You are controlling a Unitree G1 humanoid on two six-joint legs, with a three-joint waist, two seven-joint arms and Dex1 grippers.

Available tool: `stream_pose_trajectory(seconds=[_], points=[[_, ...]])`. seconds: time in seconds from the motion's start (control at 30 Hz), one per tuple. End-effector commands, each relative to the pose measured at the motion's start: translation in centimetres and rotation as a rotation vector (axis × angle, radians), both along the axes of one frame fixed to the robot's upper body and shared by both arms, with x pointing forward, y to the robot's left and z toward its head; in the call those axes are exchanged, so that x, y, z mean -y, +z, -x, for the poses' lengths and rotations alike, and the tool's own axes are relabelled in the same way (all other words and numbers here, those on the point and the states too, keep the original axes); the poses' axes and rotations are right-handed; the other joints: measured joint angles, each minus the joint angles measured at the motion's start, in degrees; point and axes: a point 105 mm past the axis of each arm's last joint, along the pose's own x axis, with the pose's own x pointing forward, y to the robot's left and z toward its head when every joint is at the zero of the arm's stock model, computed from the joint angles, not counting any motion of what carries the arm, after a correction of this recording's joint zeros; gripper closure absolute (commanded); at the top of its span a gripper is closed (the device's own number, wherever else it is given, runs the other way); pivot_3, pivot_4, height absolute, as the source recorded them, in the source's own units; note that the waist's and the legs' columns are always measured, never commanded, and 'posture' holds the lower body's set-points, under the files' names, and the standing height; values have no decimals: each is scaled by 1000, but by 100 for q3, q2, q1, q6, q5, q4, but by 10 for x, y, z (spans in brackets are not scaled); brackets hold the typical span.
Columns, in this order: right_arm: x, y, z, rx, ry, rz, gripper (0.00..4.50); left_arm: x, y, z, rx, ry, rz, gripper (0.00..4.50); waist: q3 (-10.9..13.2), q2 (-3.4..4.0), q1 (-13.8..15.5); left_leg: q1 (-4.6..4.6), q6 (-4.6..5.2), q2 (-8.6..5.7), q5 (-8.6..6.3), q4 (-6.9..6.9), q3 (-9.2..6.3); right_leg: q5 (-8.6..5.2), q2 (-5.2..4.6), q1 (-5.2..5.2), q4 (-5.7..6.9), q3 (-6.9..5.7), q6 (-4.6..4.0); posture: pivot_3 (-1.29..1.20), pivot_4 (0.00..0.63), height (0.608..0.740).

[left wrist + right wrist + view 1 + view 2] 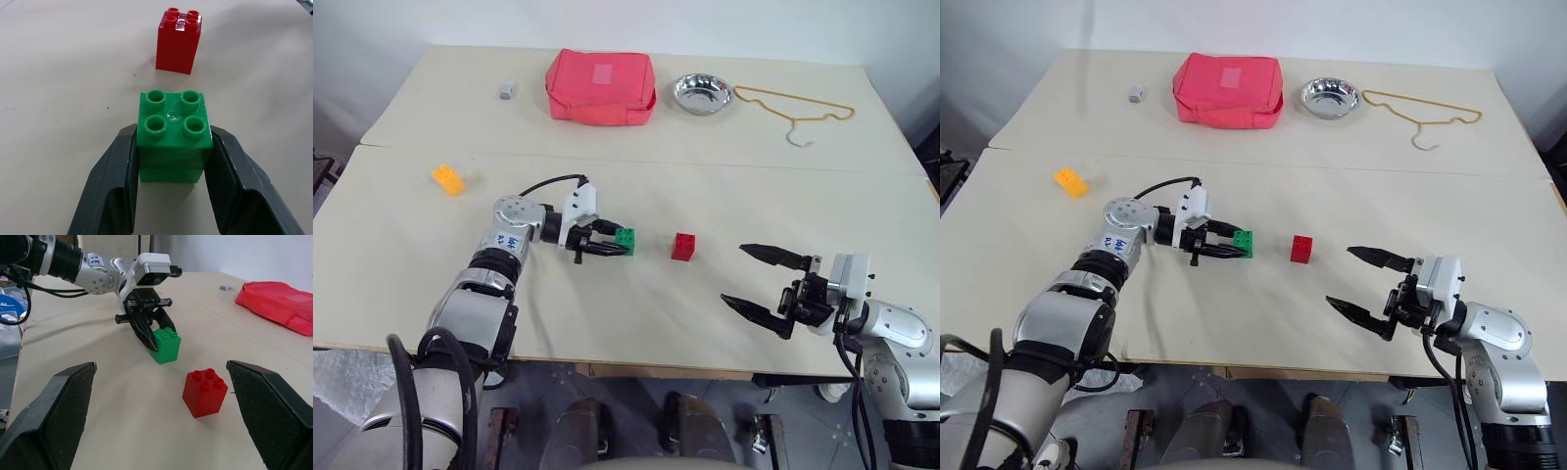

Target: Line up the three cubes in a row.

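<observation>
left eye view: the left gripper (619, 242) has its two black fingers either side of the green cube (626, 240) on the near table (724, 196), level with and just left of the red cube (683, 246). the orange-yellow cube (448, 178) lies well apart, far to the left. the right gripper (752, 278) hangs spread wide and empty near the front edge. at the back sit a red pouch (601, 85), zipped so its contents are hidden, a steel bowl (702, 93) that looks empty, a yellow hanger (798, 110) and a small grey block (506, 90).

left wrist view: the fingers (117, 181) flank the green cube's lower half, very close or touching; whether they pinch it firmly i cannot tell. the red cube stands just beyond.

right wrist view: the green cube looks upright, flat on the table beside the left gripper's fingers; the red cube stands upright nearby between the right gripper's wide-apart fingers (271, 401).

risk, as a judgement: if the jaws let go unevenly, the green cube may settle skewed, breaking the line with the red one. a sideways drag on leaving could knock it into the red cube. the orange-yellow cube is still far from the row.
</observation>
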Motion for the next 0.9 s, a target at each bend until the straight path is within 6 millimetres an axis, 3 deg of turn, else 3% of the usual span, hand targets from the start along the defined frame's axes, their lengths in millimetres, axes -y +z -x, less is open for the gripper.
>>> stream_pose_trajectory(seconds=[0.03,0.17,0.27,0.4,0.47,0.5,0.6,0.77,0.9], points=[[1,9,0,20,15,-6,0,-14,16,3,42,-20,78,1399,0,0,0,-1,0,0,0,0,1,0,0,-1,1,1,0,0,150,740],[-4,17,-11,26,5,-40,0,-39,34,7,110,9,187,122,0,0,-38,-3,0,4,0,0,4,0,-1,-11,8,3,0,0,150,740],[-14,29,-19,72,19,-101,0,-73,50,8,217,189,335,23,0,0,-131,-6,0,7,0,0,4,0,-4,-19,19,-1,-1,0,150,740],[-25,31,-23,85,51,-125,0,-117,67,9,341,529,529,23,0,-1,-128,-4,-1,6,0,5,-18,0,-12,-28,61,-2,-1,0,150,740],[-41,31,-27,85,108,-134,0,-192,43,39,370,935,618,23,-3,-2,-183,-5,0,3,0,8,-21,0,-17,-26,62,1,-1,0,150,740],[-45,32,-27,86,127,-137,0,-214,37,56,388,1064,628,23,-4,-2,-270,8,0,3,-3,3,-14,0,-20,-24,66,10,-1,0,150,740],[-53,32,-25,91,168,-136,0,-249,21,97,392,1343,600,23,3,-15,-285,22,-4,9,-9,-15,-30,0,-19,-26,83,6,-1,0,150,740],[-56,36,-24,105,185,-149,0,-275,12,136,407,1611,601,23,2,-26,39,21,-2,-3,-8,20,-73,-1,-22,28,47,21,-3,0,150,740],[-55,34,-25,97,180,-150,0,-263,0,144,339,1677,582,23,-1,-26,42,32,-6,-10,-13,20,-84,5,-25,67,-9,47,-5,0,150,740]])
